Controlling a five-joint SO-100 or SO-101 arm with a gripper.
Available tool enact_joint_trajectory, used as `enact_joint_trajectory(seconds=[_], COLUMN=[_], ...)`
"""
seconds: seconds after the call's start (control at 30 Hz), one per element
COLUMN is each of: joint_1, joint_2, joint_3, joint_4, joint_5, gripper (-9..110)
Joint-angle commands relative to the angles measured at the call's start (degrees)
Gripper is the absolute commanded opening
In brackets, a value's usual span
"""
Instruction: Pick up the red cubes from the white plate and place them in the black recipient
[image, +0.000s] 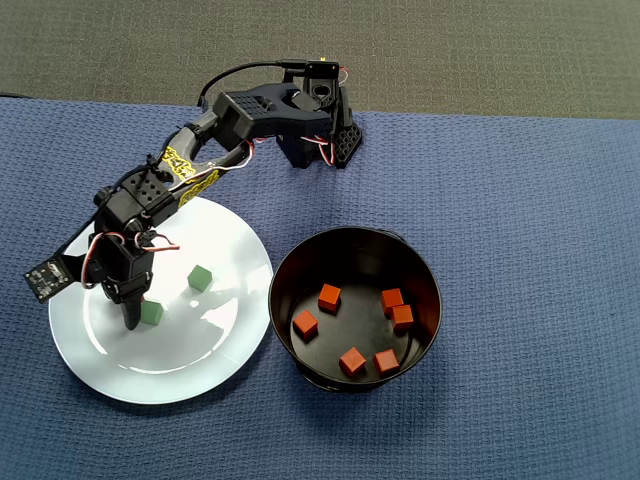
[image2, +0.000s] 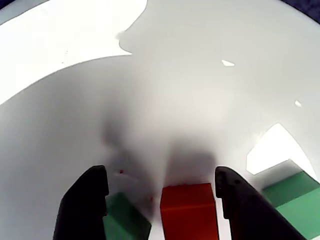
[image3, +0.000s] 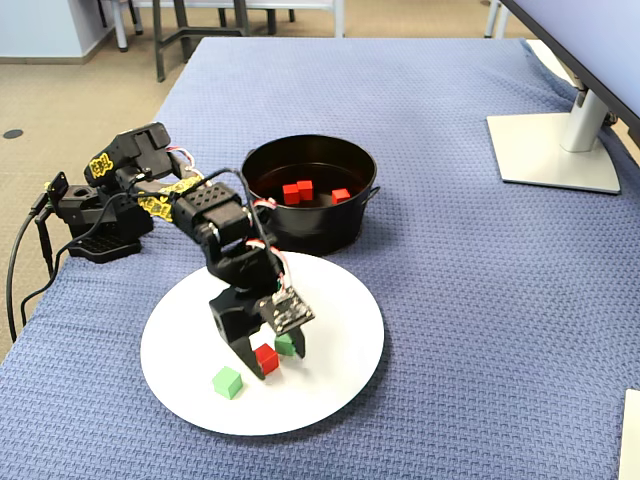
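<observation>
Claw (image2: 162, 200) down on the white plate (image: 230, 240), its two fingers parted with a red cube (image2: 189, 210) standing between them; gaps show on both sides of the cube in the wrist view, so nothing is held yet. From the fixed view the same cube (image3: 266, 358) sits right at the fingertips.

One green cube (image2: 125, 217) lies between the left finger and the red cube in the wrist view, another (image2: 295, 200) at about three o'clock of the red one, near but apart. Overhead, two green cubes show on the plate (image: 151, 312) (image: 200, 278), the red one hidden beneath the arm.

Judging by looks, the cube is light, stiff and matte, with flat parallel faces: it should take a squeeze across two opposite sides, low and centred, without slipping. A crooked closure could nudge it sideways on the smooth plate or catch the green neighbour.

At three o'clock of the plate overhead stands the black recipient (image: 290, 262), already holding six red cubes (image: 329, 296).
</observation>
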Motion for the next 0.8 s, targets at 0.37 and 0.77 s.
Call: enact_joint_trajectory(seconds=[0.37, 0.77], joint_1=[-1.49, 0.62], joint_2=[7.29, 9.58], joint_3=[-2.55, 1.41], joint_4=[2.29, 0.09], joint_5=[0.44, -0.53], gripper=[19, 19])
